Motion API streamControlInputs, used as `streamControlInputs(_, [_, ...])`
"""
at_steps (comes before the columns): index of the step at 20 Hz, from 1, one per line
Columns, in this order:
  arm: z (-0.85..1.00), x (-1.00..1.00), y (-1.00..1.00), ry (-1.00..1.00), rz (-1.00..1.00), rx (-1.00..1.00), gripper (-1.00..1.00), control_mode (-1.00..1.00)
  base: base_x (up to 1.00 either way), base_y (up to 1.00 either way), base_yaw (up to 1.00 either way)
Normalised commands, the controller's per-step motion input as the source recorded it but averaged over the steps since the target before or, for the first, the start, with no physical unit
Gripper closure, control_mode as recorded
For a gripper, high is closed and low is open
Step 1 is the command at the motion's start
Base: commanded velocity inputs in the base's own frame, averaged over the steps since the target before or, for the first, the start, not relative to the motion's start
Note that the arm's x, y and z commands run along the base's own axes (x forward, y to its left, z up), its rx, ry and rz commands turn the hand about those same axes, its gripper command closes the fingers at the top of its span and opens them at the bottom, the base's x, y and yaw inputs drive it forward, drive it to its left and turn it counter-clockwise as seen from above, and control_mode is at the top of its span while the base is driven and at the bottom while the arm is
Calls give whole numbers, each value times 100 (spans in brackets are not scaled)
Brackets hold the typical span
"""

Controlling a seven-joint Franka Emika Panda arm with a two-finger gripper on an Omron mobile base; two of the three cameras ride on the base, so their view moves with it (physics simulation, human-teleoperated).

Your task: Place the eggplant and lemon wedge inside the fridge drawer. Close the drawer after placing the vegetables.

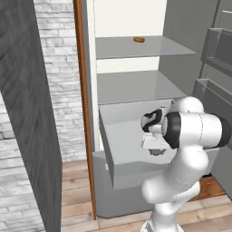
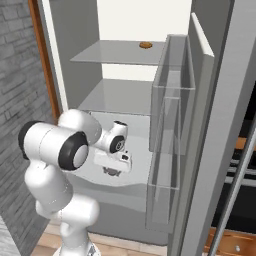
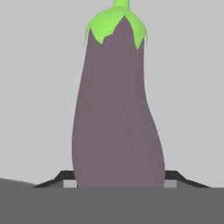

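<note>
The eggplant (image 3: pixel 117 109) stands between the finger tips at the bottom centre of the hand view, stem up, the fingers closed on its lower body; the gripper (image 2: pixel 113 171) hangs low over the open fridge drawer (image 1: pixel 118 177), mid-frame in both base views; the step in hand looks like setting the eggplant down; next, the jaws should part once it is down inside the walls; the drawer's front panel lies nearest the base, the door bins (image 2: pixel 170 130) crowd the right side of the right base view; the drawer floor around the hand looks open; I cannot locate the lemon wedge.

The eggplant (image 3: pixel 117 109) is showing dull purple with a bright green cap at 12 o'clock; the drawer (image 1: pixel 131 140) is showing pale grey; the wall (image 1: pixel 54 68) is showing white brick.
</note>
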Motion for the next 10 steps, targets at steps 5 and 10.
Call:
streamControlInputs(5, [-55,13,0,8,0,0,100,-100,0,0,0])
streamControlInputs(10, [-69,0,0,2,0,0,100,-100,0,0,0])
